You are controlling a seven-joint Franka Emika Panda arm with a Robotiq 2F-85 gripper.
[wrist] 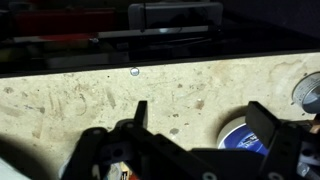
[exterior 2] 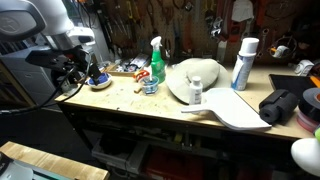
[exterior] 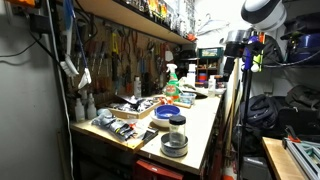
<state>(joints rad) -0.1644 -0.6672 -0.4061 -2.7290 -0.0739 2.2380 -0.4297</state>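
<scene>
My gripper (wrist: 200, 125) is open and empty in the wrist view, its two dark fingers spread wide well above the speckled beige benchtop (wrist: 90, 95). A round blue dish (wrist: 238, 135) lies on the bench between the fingers, close to the right one, with no contact showing. In an exterior view the gripper (exterior 2: 74, 68) hangs at the bench's left end beside the same blue dish (exterior 2: 100, 82). In an exterior view the arm (exterior: 240, 45) stands at the bench's far end.
A green spray bottle (exterior 2: 155, 62), a white hat-like object (exterior 2: 195, 80), a white can (exterior 2: 243, 62) and a black roll (exterior 2: 283, 105) stand along the bench. A glass jar (exterior: 177, 127), a blue dish (exterior: 168, 112) and tools lie at the other end.
</scene>
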